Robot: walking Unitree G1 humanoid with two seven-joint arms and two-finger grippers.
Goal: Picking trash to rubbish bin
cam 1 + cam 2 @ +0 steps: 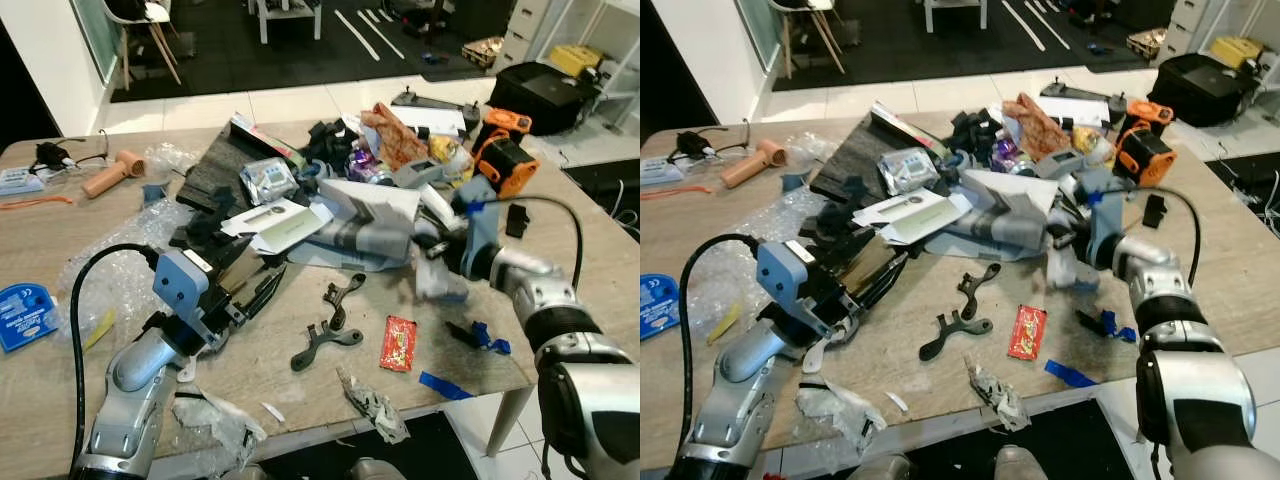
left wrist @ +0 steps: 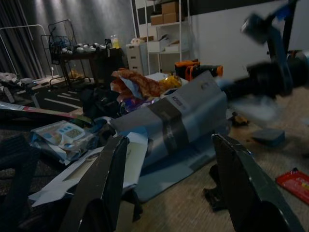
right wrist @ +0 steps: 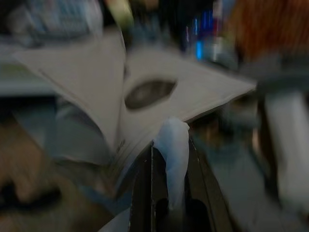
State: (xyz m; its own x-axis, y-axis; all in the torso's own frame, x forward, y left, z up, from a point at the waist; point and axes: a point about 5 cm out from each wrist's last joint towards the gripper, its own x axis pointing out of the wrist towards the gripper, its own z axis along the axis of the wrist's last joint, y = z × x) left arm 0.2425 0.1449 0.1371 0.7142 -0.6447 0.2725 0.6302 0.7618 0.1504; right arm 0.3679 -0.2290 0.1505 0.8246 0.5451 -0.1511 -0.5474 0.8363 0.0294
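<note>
Trash is piled across the wooden table (image 1: 590, 270). My right gripper (image 1: 428, 250) reaches in from the right and is shut on a pale blue-white scrap (image 1: 440, 282) that hangs just above the tabletop. In the blurred right wrist view that scrap (image 3: 174, 145) is pinched between the fingers, in front of a white card. My left gripper (image 1: 255, 285) lies low over the table at the front left, fingers spread open and holding nothing. It points at a grey taped mailer (image 2: 178, 121). A red wrapper (image 1: 399, 343) and a crumpled foil wrapper (image 1: 375, 405) lie near the front edge.
Black plastic brackets (image 1: 330, 335) lie in the middle, with blue tape strips (image 1: 445, 386) at the front right. Bubble wrap (image 1: 110, 270) and a flat blue printed package (image 1: 22, 315) are at the left. An orange tool (image 1: 505, 150) stands at the back right. White plastic (image 1: 215, 420) overhangs the front edge.
</note>
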